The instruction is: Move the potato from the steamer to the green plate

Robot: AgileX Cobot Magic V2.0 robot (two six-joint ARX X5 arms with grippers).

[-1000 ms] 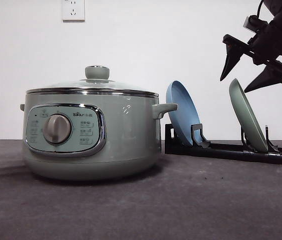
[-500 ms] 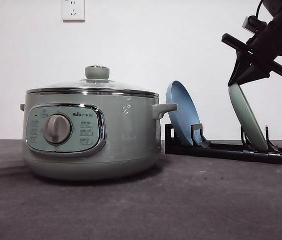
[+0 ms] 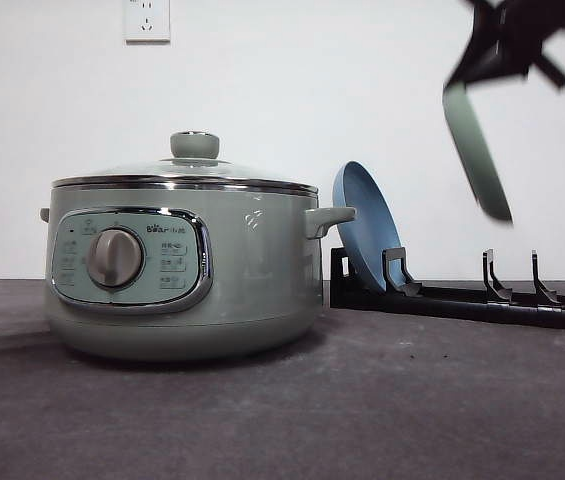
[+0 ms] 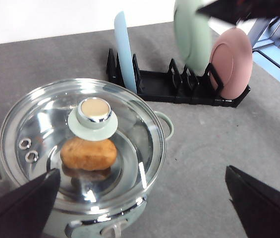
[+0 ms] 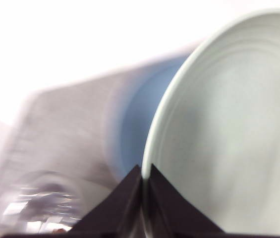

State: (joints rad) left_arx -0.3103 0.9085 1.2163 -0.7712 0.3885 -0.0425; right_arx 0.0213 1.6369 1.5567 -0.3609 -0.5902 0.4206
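Dark grey matte tabletop (image 3: 292, 410) up front, white wall (image 3: 362, 90) behind with a socket (image 3: 147, 19) high on it. Steamer (image 3: 187, 265) near on the left, glass lid (image 4: 83, 136) on. Potato (image 4: 88, 153) inside, seen through the lid under the knob (image 4: 95, 111). Left gripper (image 4: 140, 196) above the steamer, fingers spread wide, holding nothing. Farther back, black rack (image 3: 462, 297) with blue plate (image 3: 366, 226) leaning in its slot; pink plate (image 4: 231, 62) at the rack's end in the left wrist view. Right gripper (image 5: 142, 191) clamped on the rim of the green plate (image 3: 476, 150). Versus half a second ago: green plate out of its slot, now up in the air clear of the rack, tilted, motion-blurred; right gripper higher, near the top of the front view. Steamer and blue plate unmoved.
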